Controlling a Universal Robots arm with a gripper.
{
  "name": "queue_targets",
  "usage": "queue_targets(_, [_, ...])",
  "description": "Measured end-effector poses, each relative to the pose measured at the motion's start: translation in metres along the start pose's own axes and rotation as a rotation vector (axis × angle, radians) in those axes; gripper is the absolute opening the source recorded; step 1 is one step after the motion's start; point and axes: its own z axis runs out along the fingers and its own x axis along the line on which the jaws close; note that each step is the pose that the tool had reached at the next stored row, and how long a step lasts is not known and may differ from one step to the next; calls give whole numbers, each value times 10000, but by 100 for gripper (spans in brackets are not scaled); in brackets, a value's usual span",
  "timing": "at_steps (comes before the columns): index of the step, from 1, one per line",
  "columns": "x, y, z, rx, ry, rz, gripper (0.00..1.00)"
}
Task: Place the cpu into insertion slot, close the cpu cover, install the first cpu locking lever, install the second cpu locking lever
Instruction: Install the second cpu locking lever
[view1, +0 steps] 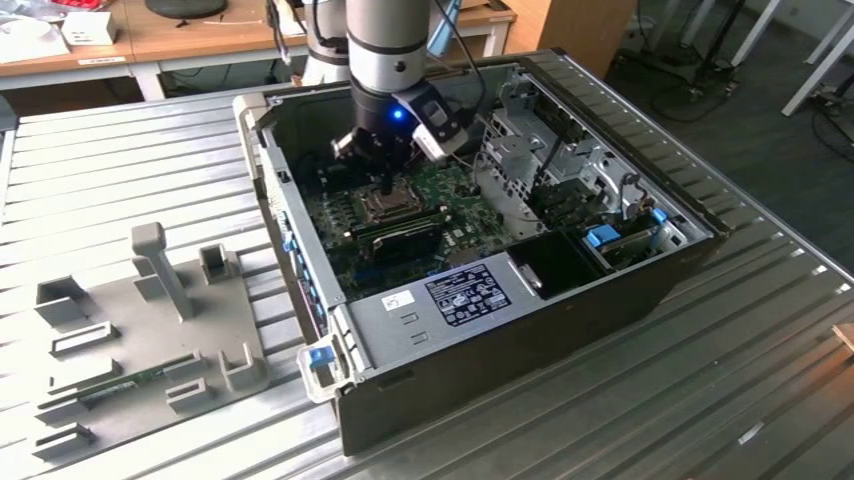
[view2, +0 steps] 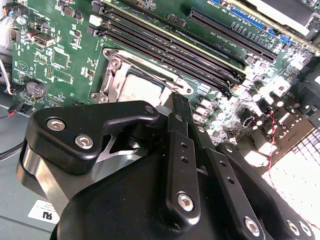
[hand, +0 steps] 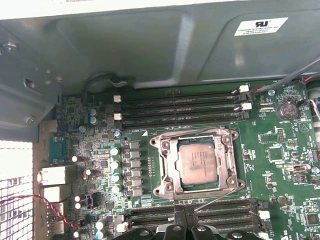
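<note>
The pale silvery-tan square cpu (hand: 198, 164) sits seated in the dark, metal-rimmed insertion slot (hand: 162, 167) on the green circuit board (hand: 280, 175). The thin silvery cpu cover (hand: 196, 137) appears to be down around it, so the lever steps seem in hand. The black gripper (view1: 387, 185) hovers just above the socket; its fingers are shut. The open computer case (view1: 534, 330) rests on a ribbed metal table (view1: 107, 180), wooden desks (view1: 200, 35) behind.

case (view1: 561, 300): open, lying on slatted metal table (view1: 120, 180) | board (hand: 280, 170): green, flat inside case | memory slots (hand: 180, 107): long black rows along two sides of socket | coin cell (hand: 286, 110): near board edge | grey fixture (view1: 147, 330): on table, beside case at exterior view's left | desks (view1: 174, 40): beyond table's far edge
</note>
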Motion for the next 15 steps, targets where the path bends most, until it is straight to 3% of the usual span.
queue_targets(15, [9, -24, 163, 6, 0, -1, 10])
